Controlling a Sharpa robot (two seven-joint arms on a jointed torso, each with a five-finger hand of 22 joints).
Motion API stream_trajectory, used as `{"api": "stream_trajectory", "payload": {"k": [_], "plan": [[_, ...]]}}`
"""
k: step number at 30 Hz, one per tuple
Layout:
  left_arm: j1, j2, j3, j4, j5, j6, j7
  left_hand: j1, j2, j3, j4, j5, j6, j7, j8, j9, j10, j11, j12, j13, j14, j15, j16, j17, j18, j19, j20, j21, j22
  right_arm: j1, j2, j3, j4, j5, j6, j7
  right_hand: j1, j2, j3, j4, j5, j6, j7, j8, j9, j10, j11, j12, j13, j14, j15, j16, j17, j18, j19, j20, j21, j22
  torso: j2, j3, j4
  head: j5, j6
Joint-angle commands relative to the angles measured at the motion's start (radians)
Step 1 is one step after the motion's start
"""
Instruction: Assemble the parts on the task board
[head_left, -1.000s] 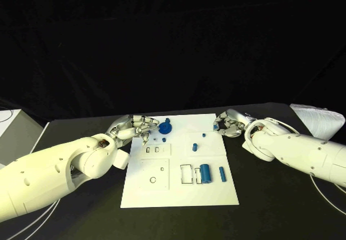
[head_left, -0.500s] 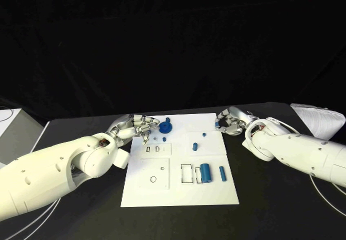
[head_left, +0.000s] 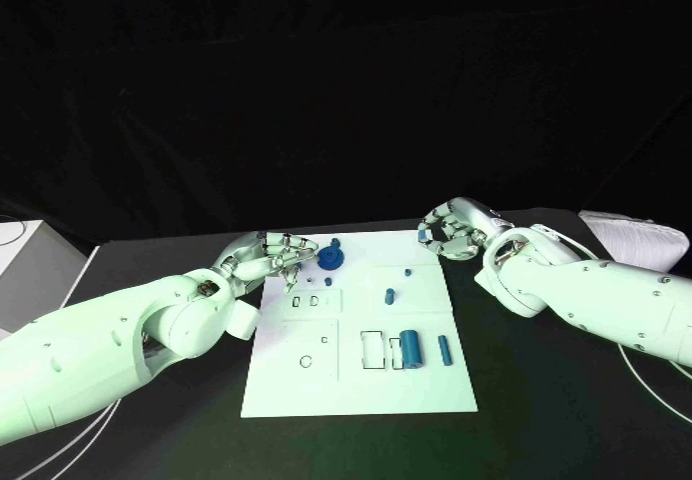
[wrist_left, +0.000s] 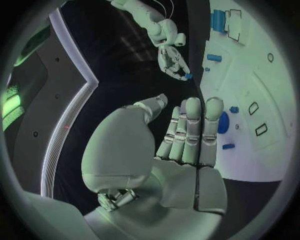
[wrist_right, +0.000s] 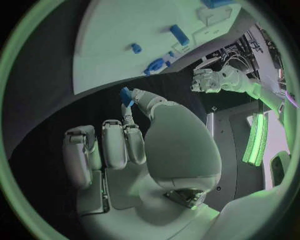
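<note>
Nearest on the task board (head_left: 361, 385), a large blue cylinder (head_left: 411, 347) and a slimmer blue peg (head_left: 444, 348) are lying side by side next to outlined slots. Further up, a small blue peg (head_left: 389, 294) is sitting mid-board. At the far left corner the left hand (head_left: 271, 253) is hovering with fingers straight and close together, gripping nothing, just beside a round blue knob (head_left: 332, 258). Off the far right corner, the right hand (head_left: 457, 230) is pinching a small blue piece (wrist_right: 127, 95) at its fingertips above the black table (head_left: 548, 400).
</note>
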Motion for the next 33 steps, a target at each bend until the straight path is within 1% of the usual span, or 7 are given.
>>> {"api": "stream_trajectory", "payload": {"k": [1, 7, 10, 12, 14, 21, 33], "plan": [[-0.001, 0.002, 0.001, -0.001, 0.004, 0.012, 0.008, -0.007, 0.005, 0.004, 0.002, -0.004, -0.006, 0.014, 0.004, 0.002, 0.000, 0.006, -0.004, -0.001, 0.000, 0.004, -0.006, -0.001, 0.011, -0.005, 0.001, -0.007, -0.001, 0.009, 0.011, 0.000, 0.043, 0.050, 0.022, -0.020, -0.012, -0.001, 0.001, 0.001, 0.004, 0.000, 0.003, 0.004, 0.002, 0.009, 0.001, 0.004, 0.128, 0.035, -0.003, 0.003, -0.002, -0.014, 0.105, -0.004, 0.005, 0.263, -0.007, -0.0071, -0.0043, 0.002, 0.001], [-0.002, 0.008, 0.001, -0.015, 0.005, 0.010, 0.010, -0.008, 0.005, 0.004, 0.002, -0.004, -0.006, 0.014, 0.004, 0.002, 0.000, 0.006, -0.004, -0.002, 0.000, 0.005, -0.006, -0.001, 0.011, -0.005, 0.002, -0.007, -0.001, 0.017, 0.066, -0.001, 0.101, 0.093, 0.056, -0.039, -0.015, 0.000, 0.001, 0.002, 0.002, -0.004, 0.004, 0.003, 0.002, 0.007, 0.002, 0.002, 0.125, 0.034, -0.003, 0.001, -0.005, -0.014, 0.105, -0.004, 0.005, 0.263, -0.013, -0.0143, -0.0015, 0.010, -0.002], [-0.003, 0.010, 0.001, -0.023, 0.010, 0.007, 0.010, -0.008, 0.005, 0.004, 0.002, -0.004, -0.006, 0.014, 0.004, 0.002, 0.000, 0.006, -0.004, -0.002, 0.000, 0.005, -0.006, -0.001, 0.011, -0.005, 0.002, -0.007, -0.001, 0.018, 0.100, -0.005, 0.113, 0.082, 0.065, -0.051, -0.016, -0.002, 0.001, 0.002, 0.001, -0.005, 0.004, 0.003, 0.002, 0.007, 0.002, 0.001, 0.125, 0.034, -0.002, 0.000, -0.005, -0.014, 0.105, -0.004, 0.005, 0.263, -0.017, -0.0185, 0.0011, 0.007, 0.001], [-0.003, 0.011, 0.001, -0.025, 0.013, 0.004, 0.009, -0.008, 0.006, 0.004, 0.002, -0.004, -0.005, 0.014, 0.004, 0.002, 0.000, 0.006, -0.004, -0.002, 0.000, 0.005, -0.006, -0.001, 0.010, -0.004, 0.002, -0.006, 0.000, 0.015, 0.125, -0.008, 0.117, 0.052, 0.067, -0.064, -0.016, -0.003, 0.000, 0.001, 0.001, -0.006, 0.004, 0.003, 0.002, 0.007, 0.002, 0.001, 0.125, 0.034, -0.002, 0.000, -0.005, -0.014, 0.105, -0.003, 0.005, 0.263, -0.020, -0.0221, 0.0038, 0.007, -0.001], [-0.004, 0.011, 0.001, -0.026, 0.015, 0.002, 0.008, -0.008, 0.006, 0.004, 0.002, -0.004, -0.006, 0.014, 0.004, 0.002, 0.000, 0.006, -0.004, -0.002, 0.000, 0.005, -0.006, -0.001, 0.011, -0.005, 0.002, -0.007, -0.001, 0.010, 0.144, -0.011, 0.118, 0.027, 0.066, -0.080, -0.016, -0.005, 0.000, 0.001, 0.000, -0.007, 0.004, 0.003, 0.002, 0.006, 0.003, 0.000, 0.124, 0.034, -0.002, 0.000, -0.006, -0.014, 0.105, -0.003, 0.005, 0.263, -0.021, -0.0237, 0.0048, 0.008, -0.004], [-0.005, 0.010, 0.001, -0.028, 0.028, -0.011, 0.007, -0.009, 0.006, 0.004, 0.003, -0.004, -0.006, 0.015, 0.004, 0.002, 0.000, 0.007, -0.004, -0.002, 0.000, 0.005, -0.006, -0.001, 0.011, -0.006, 0.002, -0.008, -0.002, -0.025, 0.210, -0.020, 0.109, -0.068, 0.058, -0.159, -0.016, -0.005, 0.000, 0.000, 0.000, -0.008, 0.004, 0.003, 0.002, 0.006, 0.003, 0.000, 0.124, 0.034, -0.002, -0.001, -0.007, -0.014, 0.105, -0.003, 0.005, 0.263, -0.023, -0.0264, 0.0041, 0.017, -0.012], [-0.006, 0.005, 0.001, -0.025, 0.056, -0.039, 0.007, -0.008, 0.009, 0.004, 0.000, -0.004, -0.007, 0.015, 0.006, 0.003, 0.013, 0.005, 0.008, 0.003, 0.001, 0.004, -0.005, -0.001, 0.011, -0.004, 0.002, -0.008, -0.003, -0.088, 0.268, -0.024, 0.088, -0.177, 0.031, -0.243, -0.016, -0.006, 0.001, -0.001, 0.001, -0.009, 0.005, 0.003, 0.002, 0.006, 0.003, 0.001, 0.124, 0.033, -0.002, -0.003, -0.009, -0.014, 0.105, -0.003, 0.005, 0.263, -0.018, -0.0247, 0.0066, 0.031, -0.034]]}}
